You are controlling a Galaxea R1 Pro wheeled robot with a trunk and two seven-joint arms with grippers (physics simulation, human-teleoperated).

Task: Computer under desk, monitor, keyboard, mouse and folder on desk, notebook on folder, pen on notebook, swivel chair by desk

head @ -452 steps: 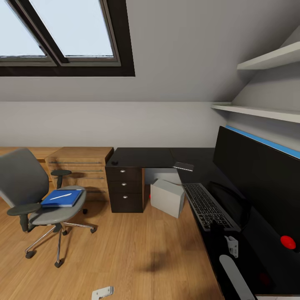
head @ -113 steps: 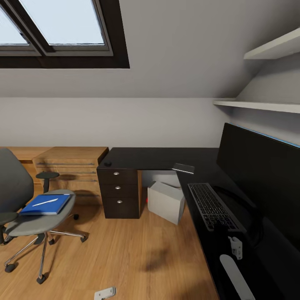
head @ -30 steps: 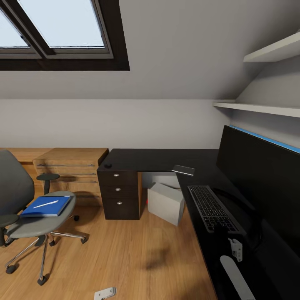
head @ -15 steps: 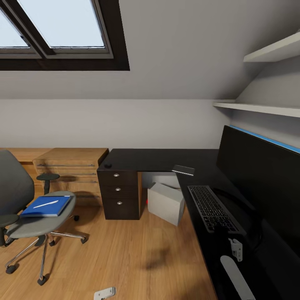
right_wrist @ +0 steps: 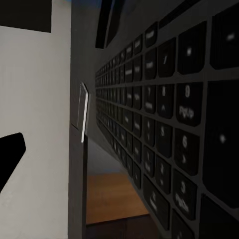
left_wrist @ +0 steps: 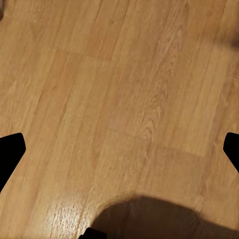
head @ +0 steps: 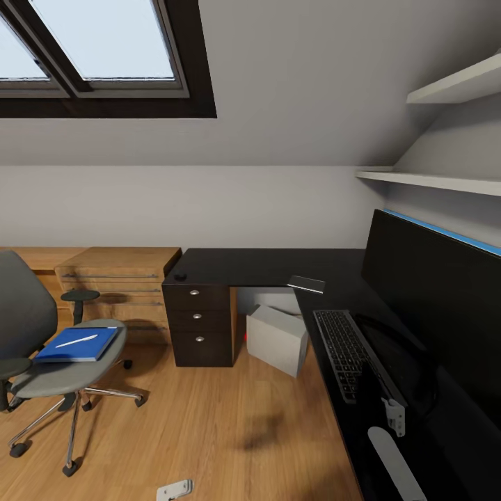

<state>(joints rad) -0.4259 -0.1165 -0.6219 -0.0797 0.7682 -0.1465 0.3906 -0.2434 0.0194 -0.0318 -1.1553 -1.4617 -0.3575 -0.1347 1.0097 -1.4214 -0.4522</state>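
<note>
The black keyboard (head: 343, 351) lies tilted on the black desk (head: 257, 265), its monitor-side edge raised, in front of the large monitor (head: 445, 306). My right gripper (head: 394, 415) is at its near end. In the right wrist view the keys (right_wrist: 164, 124) are very close and one finger (right_wrist: 10, 157) stands wide to the side. A grey computer (head: 278, 338) sits under the desk. The mouse (head: 180, 276) and a thin notebook (head: 306, 283) rest on the desk. A blue folder (head: 76, 345) with a white pen (head: 76, 340) lies on the swivel chair (head: 31, 313). My left gripper (head: 172, 489) hangs open over the floor.
A dark drawer unit (head: 200, 323) supports the desk's left end, with a wooden dresser (head: 118, 282) beside it. Wall shelves (head: 431, 182) run above the monitor. Wooden floor (left_wrist: 129, 99) stretches between the chair and the desk.
The keyboard, flat half a second ago, now stands tipped with its monitor-side edge raised. My right gripper has shifted slightly at its near end. The view has not moved.
</note>
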